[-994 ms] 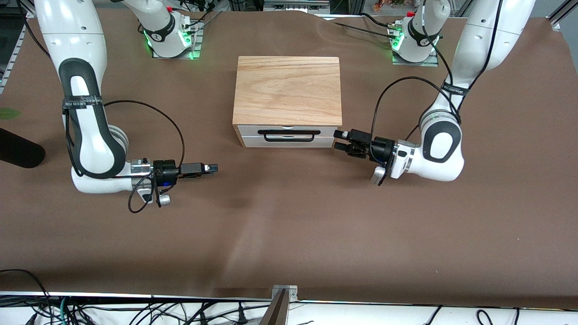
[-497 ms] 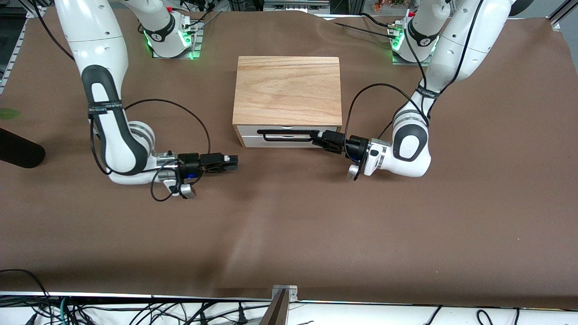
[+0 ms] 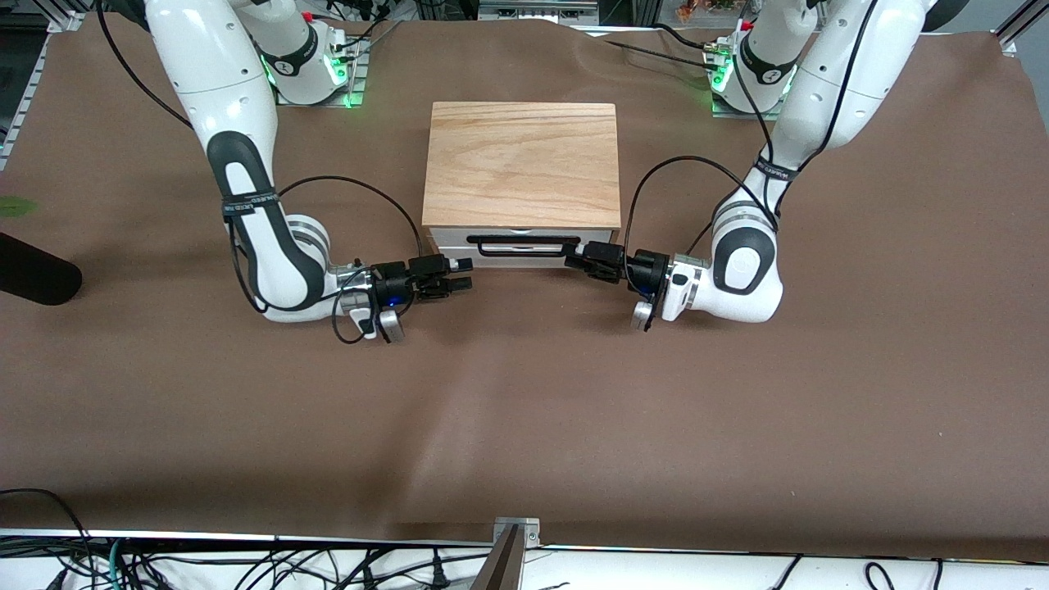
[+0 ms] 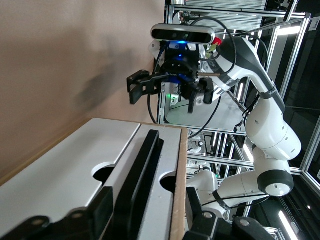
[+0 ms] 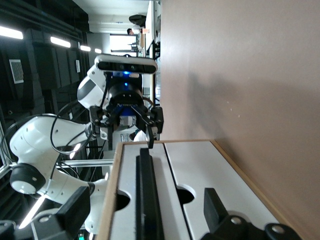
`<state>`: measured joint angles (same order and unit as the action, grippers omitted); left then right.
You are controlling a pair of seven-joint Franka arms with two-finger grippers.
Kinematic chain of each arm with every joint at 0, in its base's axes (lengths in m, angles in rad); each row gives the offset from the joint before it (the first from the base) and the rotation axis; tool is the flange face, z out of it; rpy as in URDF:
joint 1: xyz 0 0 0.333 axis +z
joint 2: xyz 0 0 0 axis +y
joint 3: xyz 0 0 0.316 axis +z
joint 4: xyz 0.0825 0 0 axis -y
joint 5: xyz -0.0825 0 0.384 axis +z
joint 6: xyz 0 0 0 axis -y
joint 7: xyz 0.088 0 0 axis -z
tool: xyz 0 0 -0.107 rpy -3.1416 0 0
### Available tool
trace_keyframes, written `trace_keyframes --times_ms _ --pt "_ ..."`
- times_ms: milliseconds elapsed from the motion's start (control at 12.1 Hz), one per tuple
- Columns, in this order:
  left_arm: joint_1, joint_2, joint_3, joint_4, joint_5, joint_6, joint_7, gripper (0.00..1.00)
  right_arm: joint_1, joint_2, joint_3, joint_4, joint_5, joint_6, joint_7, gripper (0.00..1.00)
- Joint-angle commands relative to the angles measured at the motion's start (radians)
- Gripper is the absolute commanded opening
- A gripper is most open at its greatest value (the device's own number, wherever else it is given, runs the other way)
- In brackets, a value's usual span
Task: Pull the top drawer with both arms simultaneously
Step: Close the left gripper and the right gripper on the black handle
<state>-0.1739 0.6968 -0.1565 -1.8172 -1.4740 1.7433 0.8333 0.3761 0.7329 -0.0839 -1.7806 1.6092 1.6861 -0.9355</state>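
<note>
Top drawer [image 3: 522, 247] shut; left tool [image 3: 580, 256] open around its handle's [image 3: 522, 243] end, right tool [image 3: 461, 274] open just beside the other end.

Left hand [image 3: 576, 260] tips hide handle [image 3: 522, 247] end; contact unclear. Both arms' upper links cut off at frame top. Right hand [image 3: 465, 274] fingers partly cropped in wrist view.

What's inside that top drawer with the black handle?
Nobody can tell yet. The top drawer is shut, so only its white front and black handle show. The left gripper and right gripper sit open at the handle's ends.
</note>
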Motion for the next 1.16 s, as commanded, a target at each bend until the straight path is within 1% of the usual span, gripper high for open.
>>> trace_keyframes --times_ms 0,83,166,248,331,414,497,662,828,994,1076 --pt "-0.01 0.02 0.002 0.018 -0.008 0.005 0.049 0.66 0.009 -0.006 0.001 -0.034 0.025 -0.034 -0.048 1.0" --pt "-0.013 0.02 0.0 0.018 -0.008 0.005 0.052 0.61 0.01 -0.007 0.001 -0.039 0.025 -0.052 -0.049 0.99" --pt "-0.015 0.02 0.0 0.018 -0.008 0.005 0.055 0.52 0.012 -0.007 0.001 -0.042 0.025 -0.062 -0.049 0.99" --pt "-0.016 0.02 0.0 0.018 -0.008 0.005 0.073 0.37 0.012 -0.01 0.009 -0.046 0.025 -0.062 -0.049 0.99" --pt "-0.016 0.018 0.0 0.018 -0.008 0.004 0.082 0.19 0.012 -0.01 0.018 -0.048 0.025 -0.062 -0.049 0.99" --pt "-0.015 0.018 0.0 0.018 -0.008 0.002 0.089 0.06 0.012 -0.01 0.02 -0.048 0.031 -0.062 -0.049 0.98" --pt "-0.015 0.017 0.0 0.018 -0.008 0.002 0.098 0.0 0.012 -0.01 0.023 -0.054 0.037 -0.062 -0.049 0.98" --pt "-0.015 0.018 0.0 0.018 -0.008 0.001 0.125 0.0 0.012 -0.012 0.035 -0.059 0.049 -0.063 -0.052 0.91" --pt "-0.013 0.017 0.0 0.019 -0.008 0.001 0.124 0.0 0.012 -0.013 0.035 -0.062 0.051 -0.063 -0.057 0.8" --pt "-0.013 0.017 0.0 0.019 -0.008 -0.001 0.124 0.0 0.012 -0.013 0.035 -0.062 0.051 -0.062 -0.058 0.63" --pt "-0.015 0.018 0.0 0.019 -0.008 -0.001 0.124 0.0 0.01 -0.012 0.036 -0.062 0.051 -0.062 -0.062 0.6"
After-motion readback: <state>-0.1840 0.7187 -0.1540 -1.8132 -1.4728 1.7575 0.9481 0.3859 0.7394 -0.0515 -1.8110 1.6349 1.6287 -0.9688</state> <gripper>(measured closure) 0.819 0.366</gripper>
